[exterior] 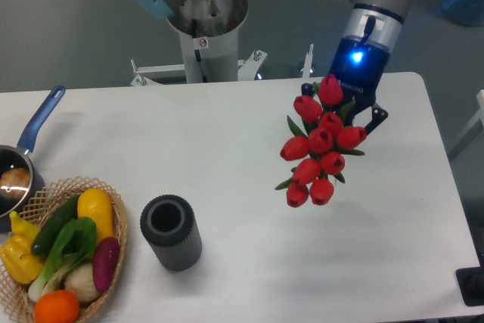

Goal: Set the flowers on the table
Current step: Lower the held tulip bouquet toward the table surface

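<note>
The flowers (320, 144), a bunch of red tulips with green leaves, hang in the air over the right half of the white table (227, 134). Their heads point toward the camera and down. My gripper (355, 111) is behind the bunch at its upper right, below a blue-lit wrist. It is shut on the stems, which the blooms hide. The fingers are mostly hidden, with a dark finger part (376, 119) showing at the right of the bunch.
A dark grey cylinder vase (171, 231) stands at front left of centre. A wicker basket (53, 194) with colourful vegetables sits at the front left corner. A small pan with a blue handle (30, 138) is at the left edge. The robot base column (204, 28) stands behind the table.
</note>
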You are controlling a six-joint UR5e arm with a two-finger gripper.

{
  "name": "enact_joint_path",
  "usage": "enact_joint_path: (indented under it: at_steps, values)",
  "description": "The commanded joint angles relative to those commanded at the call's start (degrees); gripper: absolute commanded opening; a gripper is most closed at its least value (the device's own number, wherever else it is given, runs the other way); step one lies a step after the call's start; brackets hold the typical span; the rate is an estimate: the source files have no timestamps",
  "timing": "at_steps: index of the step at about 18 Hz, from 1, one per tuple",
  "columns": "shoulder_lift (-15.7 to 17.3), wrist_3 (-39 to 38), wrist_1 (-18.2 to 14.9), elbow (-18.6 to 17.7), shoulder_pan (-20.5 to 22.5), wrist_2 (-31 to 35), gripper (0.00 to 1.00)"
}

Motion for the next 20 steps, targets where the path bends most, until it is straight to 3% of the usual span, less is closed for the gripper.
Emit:
enact_joint_path:
  at_steps: [11,20]
  values:
    - [-5.71,5.18,-0.26,-1.23,-8.62,26.29,0.37]
    - [-10.11,5.10,-0.18,-2.72,-10.03,30.35,0.37]
